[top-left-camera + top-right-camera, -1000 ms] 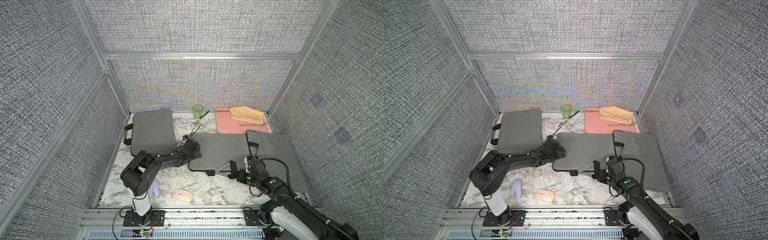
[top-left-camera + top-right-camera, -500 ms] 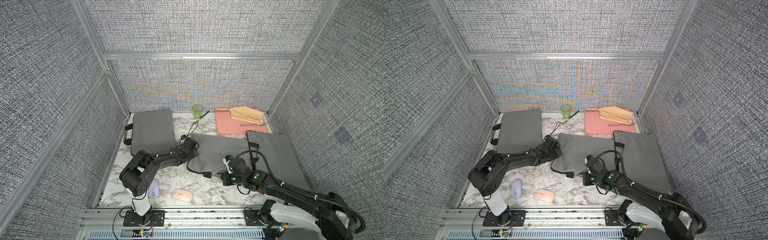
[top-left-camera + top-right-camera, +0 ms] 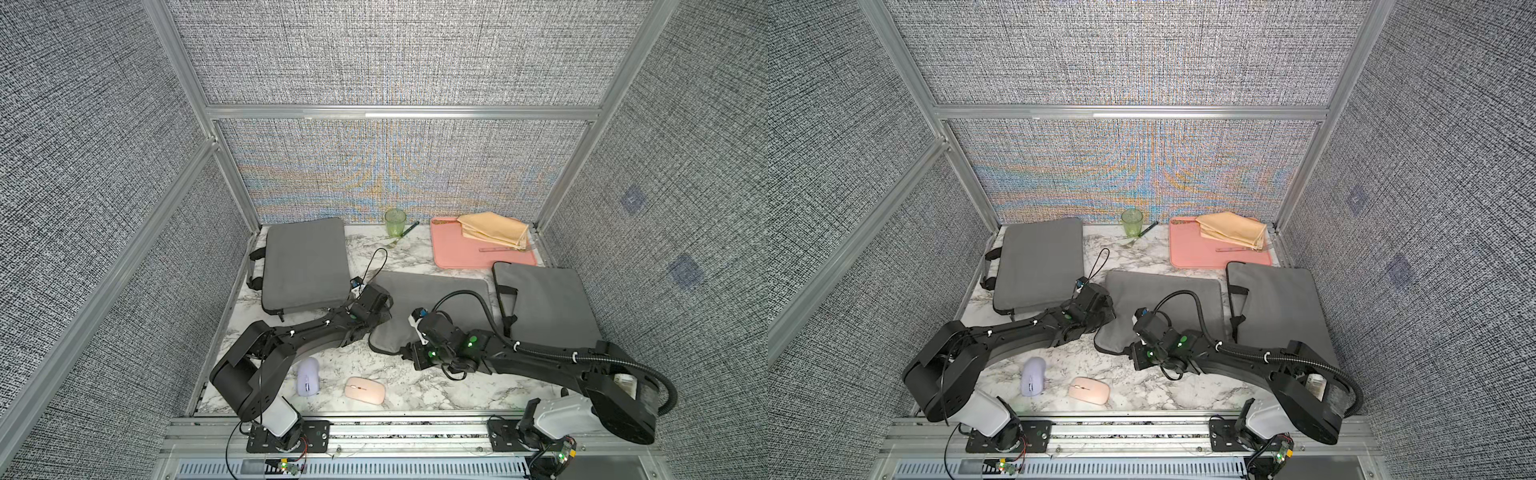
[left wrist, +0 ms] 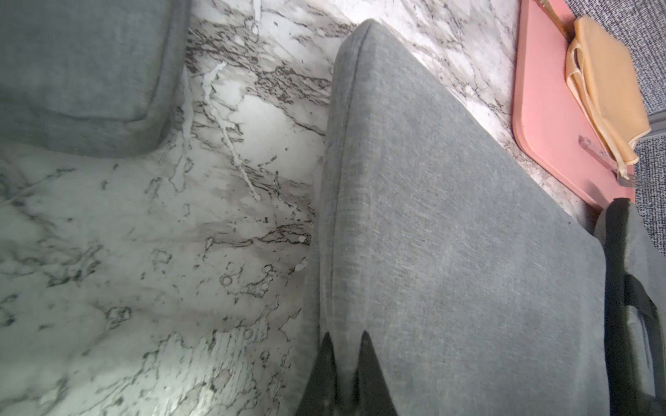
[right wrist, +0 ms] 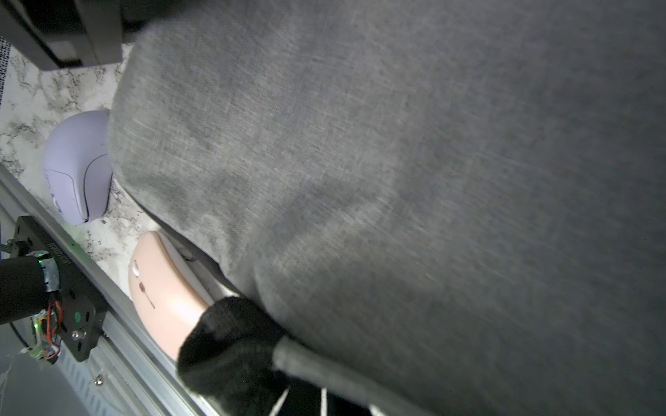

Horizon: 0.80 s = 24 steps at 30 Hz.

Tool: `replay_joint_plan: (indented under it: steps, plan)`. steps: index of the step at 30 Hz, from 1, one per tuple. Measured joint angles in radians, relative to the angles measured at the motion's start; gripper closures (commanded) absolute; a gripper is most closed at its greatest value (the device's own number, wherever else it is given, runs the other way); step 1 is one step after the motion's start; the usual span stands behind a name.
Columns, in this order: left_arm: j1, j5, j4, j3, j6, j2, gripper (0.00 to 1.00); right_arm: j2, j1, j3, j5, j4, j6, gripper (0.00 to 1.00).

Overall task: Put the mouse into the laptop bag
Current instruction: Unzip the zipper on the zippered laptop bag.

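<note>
Pinches left gripper shut on side seam of middle grey laptop bag | clenches right gripper on same bag's near edge, fabric raised off marble table | finds pink mouse and purple mouse side by side on table by front rail, outside bag, apart from both grippers

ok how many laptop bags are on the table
3: left bag at the back left, middle bag in the centre between the two arms, right bag along the right wall. No others show, and none seems hidden.
</note>
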Motion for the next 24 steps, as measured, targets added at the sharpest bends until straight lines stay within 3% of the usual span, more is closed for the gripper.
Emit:
replay_joint_plan:
  steps: [7,12,16,19,24]
  plan:
    - [-0.126,-0.177,-0.022,-0.09,-0.112,-0.138,1.0,-0.007,-0.165,0.032,-0.109,-0.023,-0.006,1.0]
    - [-0.237,-0.28,0.0,-0.127,-0.206,-0.145,1.0,-0.005,-0.276,0.072,-0.192,-0.089,-0.036,1.0]
    - [-0.283,-0.306,0.0,-0.124,-0.257,-0.117,0.93,-0.063,-0.294,0.035,-0.197,-0.108,-0.046,1.0]
    - [-0.319,-0.332,-0.005,-0.119,-0.28,-0.114,1.0,-0.119,-0.295,-0.016,-0.181,-0.105,-0.045,1.0]
    - [-0.342,-0.364,-0.028,-0.143,-0.314,-0.202,1.0,-0.193,-0.276,-0.087,-0.178,-0.066,-0.041,1.0]
